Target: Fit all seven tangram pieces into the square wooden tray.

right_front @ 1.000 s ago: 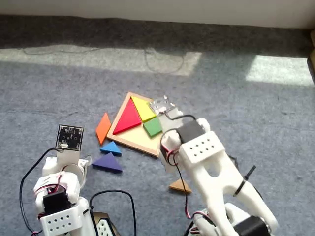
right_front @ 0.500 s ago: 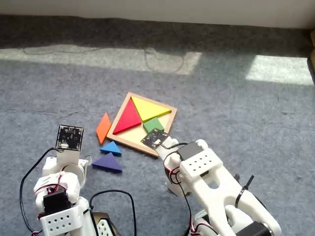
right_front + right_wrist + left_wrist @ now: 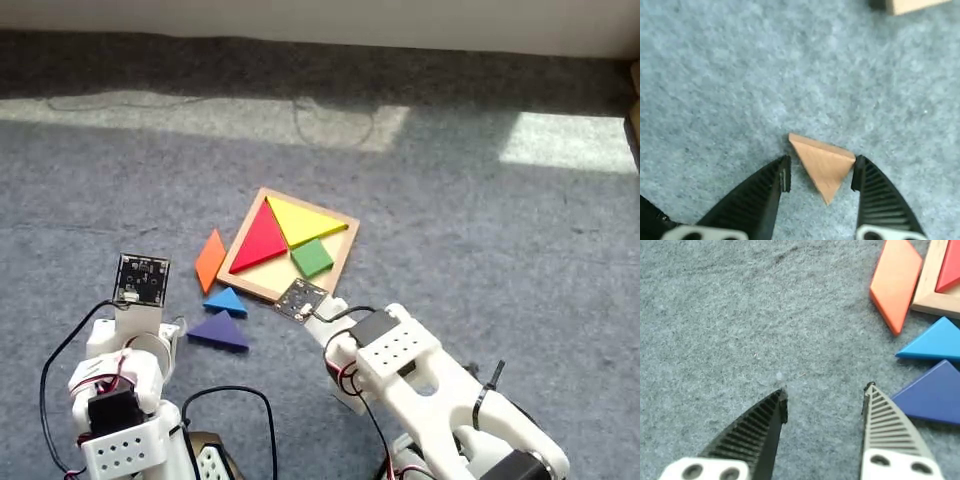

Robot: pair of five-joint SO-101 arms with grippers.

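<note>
Three pieces are home: the red triangle (image 3: 260,241), the yellow triangle (image 3: 303,219) and the green square (image 3: 312,258) all sit inside the wooden tray (image 3: 258,286). That leaves four out on the grey table (image 3: 480,220).

Just off the tray's left edge lies the orange parallelogram (image 3: 210,260). Nearer to us are the small blue triangle (image 3: 226,300) and then the purple triangle (image 3: 218,331).

The action is on the right. The right gripper (image 3: 821,167) is down low with its jaws spread either side of the tan triangle (image 3: 824,161). One jaw is at the triangle's corner and the other is just beside its edge, so nothing is clamped yet. That piece lies flat on the table on the near side of the tray.

The left gripper (image 3: 824,392) hangs released over bare table, holding nothing, with the purple triangle just beside one jaw.

By my count we're a little under halfway, and the tan triangle looks the likely fourth piece in.
</note>
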